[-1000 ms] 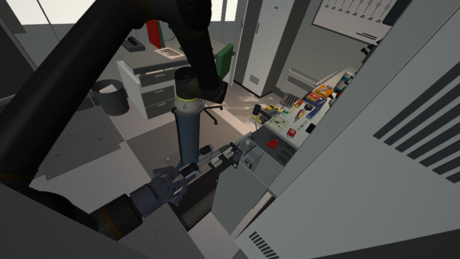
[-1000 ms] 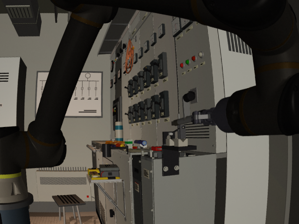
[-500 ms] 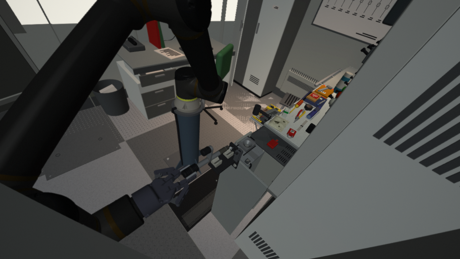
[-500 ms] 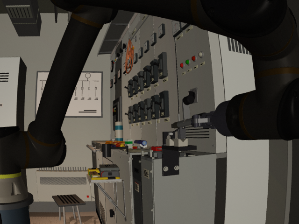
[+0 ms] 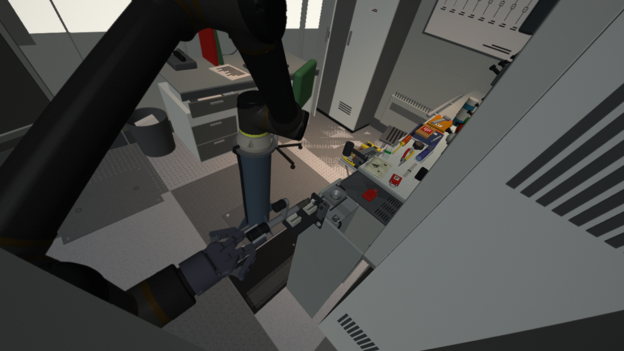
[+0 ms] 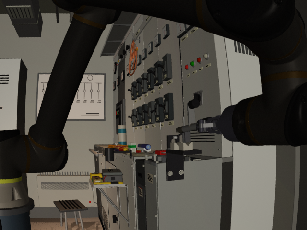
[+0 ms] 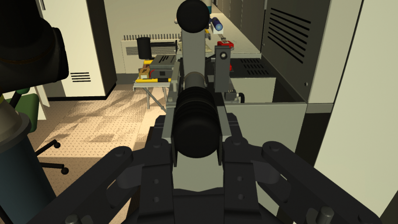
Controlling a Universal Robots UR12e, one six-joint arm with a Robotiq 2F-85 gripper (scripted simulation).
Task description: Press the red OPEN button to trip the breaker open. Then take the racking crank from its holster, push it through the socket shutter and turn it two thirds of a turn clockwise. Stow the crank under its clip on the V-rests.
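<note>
The racking crank [image 5: 274, 221] is held just above the V-rests [image 6: 183, 146] on the black bracket at the front corner of the breaker cabinet, its shaft passing the clip [image 5: 317, 205]. The shaft does not sit down in the rests. My gripper [image 5: 244, 244] grips the crank by its ribbed black handle [image 7: 197, 121] at the near end. The crank's arm and round knob [image 7: 192, 16] rise upright beyond the handle in the wrist camera. The red button [image 5: 370, 194] sits on the cabinet top behind the bracket.
The grey switchgear cabinet [image 6: 198, 81] stands close on the right, with a worktop of tools [image 5: 412, 150] beyond. My arm's pedestal [image 5: 255, 183] stands left of the bracket. A desk [image 5: 209, 96], bin and green chair are further back across open floor.
</note>
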